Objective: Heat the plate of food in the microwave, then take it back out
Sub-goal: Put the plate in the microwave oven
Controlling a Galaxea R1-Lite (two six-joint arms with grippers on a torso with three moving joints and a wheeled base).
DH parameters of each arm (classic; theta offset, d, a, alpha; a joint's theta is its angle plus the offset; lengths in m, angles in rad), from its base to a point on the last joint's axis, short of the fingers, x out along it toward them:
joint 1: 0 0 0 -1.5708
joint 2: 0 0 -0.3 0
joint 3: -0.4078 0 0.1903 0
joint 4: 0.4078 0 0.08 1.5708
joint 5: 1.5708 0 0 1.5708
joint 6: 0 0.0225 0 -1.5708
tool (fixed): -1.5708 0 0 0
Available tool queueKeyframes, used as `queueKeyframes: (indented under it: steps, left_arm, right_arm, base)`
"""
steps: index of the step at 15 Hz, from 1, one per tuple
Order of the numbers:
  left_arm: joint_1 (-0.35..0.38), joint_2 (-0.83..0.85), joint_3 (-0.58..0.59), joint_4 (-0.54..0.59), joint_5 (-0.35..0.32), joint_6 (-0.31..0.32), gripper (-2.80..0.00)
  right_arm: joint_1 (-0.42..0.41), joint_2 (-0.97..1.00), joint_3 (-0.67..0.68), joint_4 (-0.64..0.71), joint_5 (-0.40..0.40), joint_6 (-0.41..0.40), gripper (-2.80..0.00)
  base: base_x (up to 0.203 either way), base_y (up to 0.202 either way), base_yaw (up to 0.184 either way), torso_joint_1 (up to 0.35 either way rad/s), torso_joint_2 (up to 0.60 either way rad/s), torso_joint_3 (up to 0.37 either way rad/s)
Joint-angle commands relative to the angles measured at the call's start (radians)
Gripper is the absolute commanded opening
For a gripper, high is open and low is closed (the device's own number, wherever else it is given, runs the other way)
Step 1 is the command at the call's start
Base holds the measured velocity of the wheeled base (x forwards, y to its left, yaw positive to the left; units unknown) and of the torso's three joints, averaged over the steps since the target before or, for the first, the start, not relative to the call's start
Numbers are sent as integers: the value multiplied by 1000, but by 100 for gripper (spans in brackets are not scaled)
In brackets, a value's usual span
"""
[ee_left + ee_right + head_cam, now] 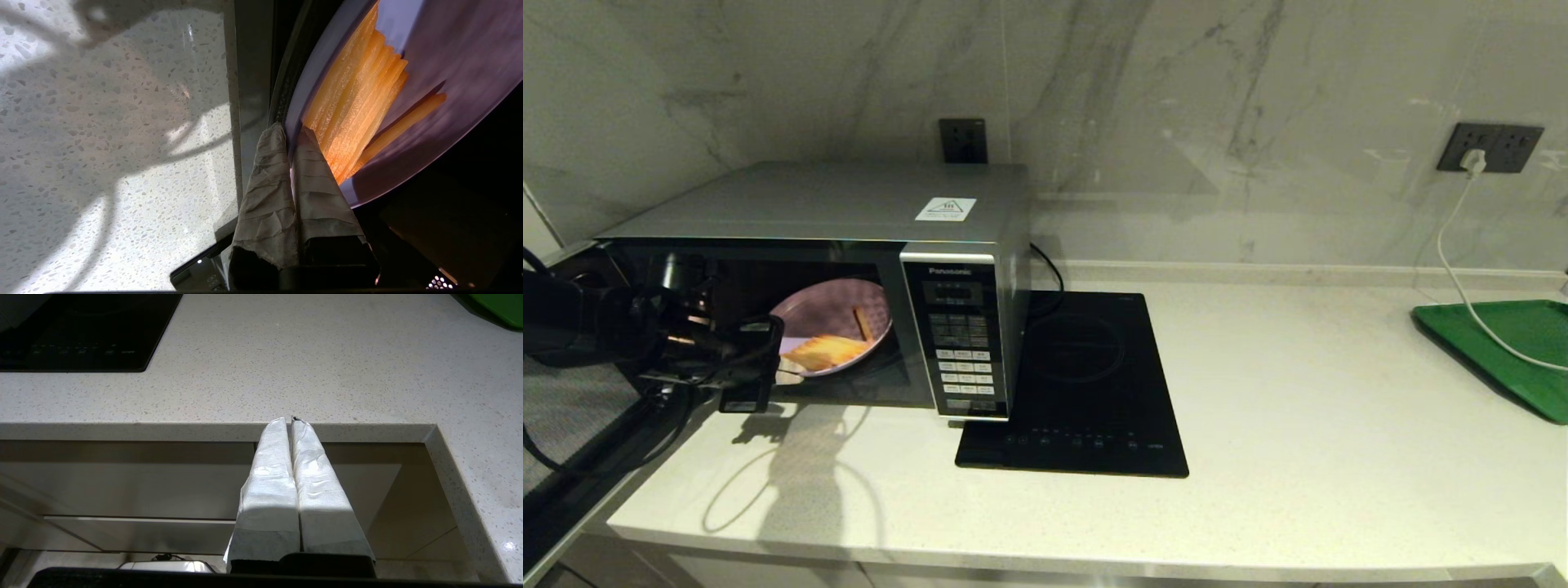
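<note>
The silver-grey microwave [849, 200] stands at the back left of the counter with its door [572, 425] swung open to the left. The lilac plate [829, 327] with orange-yellow fries [825, 351] sits tilted in the cavity mouth. My left gripper [768, 359] reaches in from the left and is shut on the plate's near rim. In the left wrist view its taped fingers [265, 183] pinch the rim of the plate [449, 49], beside the fries [359, 102]. My right gripper [291, 420] is shut and empty, parked below the counter's front edge, out of the head view.
A flat black cooktop [1086, 384] lies right of the microwave. A green tray [1511, 343] sits at the far right, with a white cable [1454, 261] running from the wall socket across it. The keypad panel [960, 343] borders the cavity on the right.
</note>
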Motion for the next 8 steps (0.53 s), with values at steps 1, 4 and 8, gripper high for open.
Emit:
queueKeyframes:
  steps: [1,4,8]
  left_arm:
    - [-1,-5,-2,1,-8,-1,-280]
    - [-10,-44,-3,-5,-7,6,0]
    - [-11,-101,-1,-44,-54,32,0]
  right_arm:
    - [1,0,0,1,-1,0,-280]
    - [0,0,0,1,-1,0,-280]
    - [0,0,0,1,0,0,-280]
  base:
    - [0,0,0,0,0,0]
    - [0,0,0,0,0,0]
    - [0,0,0,0,0,0]
